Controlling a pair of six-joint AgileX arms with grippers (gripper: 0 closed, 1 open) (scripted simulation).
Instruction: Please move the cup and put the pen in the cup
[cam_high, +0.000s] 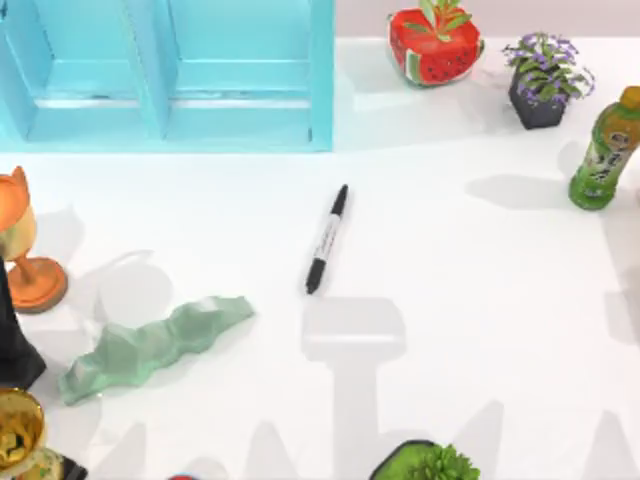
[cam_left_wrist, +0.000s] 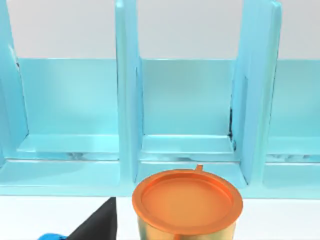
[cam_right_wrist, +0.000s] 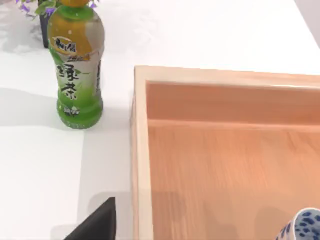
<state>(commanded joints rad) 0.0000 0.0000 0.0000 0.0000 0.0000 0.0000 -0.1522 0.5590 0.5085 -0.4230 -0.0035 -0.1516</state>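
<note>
The black pen (cam_high: 327, 240) with its white label band lies slanted on the white table, near the middle of the top view. In the right wrist view, the white cup with blue flowers (cam_right_wrist: 306, 226) peeks in at the corner, over the floor of a wooden tray (cam_right_wrist: 140, 150). A black part of my right gripper (cam_right_wrist: 95, 222) shows close to the tray's left wall. My left arm (cam_high: 14, 340) stands at the table's left edge, between the two goblets. A black part of my left gripper (cam_left_wrist: 97, 222) shows beside the orange goblet (cam_left_wrist: 187, 200).
A light blue shelf unit (cam_high: 170, 70) fills the back left. The orange goblet (cam_high: 25, 250) and a gold goblet (cam_high: 18, 430) stand at the left edge, beside a green wavy piece (cam_high: 150, 345). A watermelon box (cam_high: 434, 45), flower pot (cam_high: 545, 80) and green tea bottle (cam_high: 605, 150) stand at the back right.
</note>
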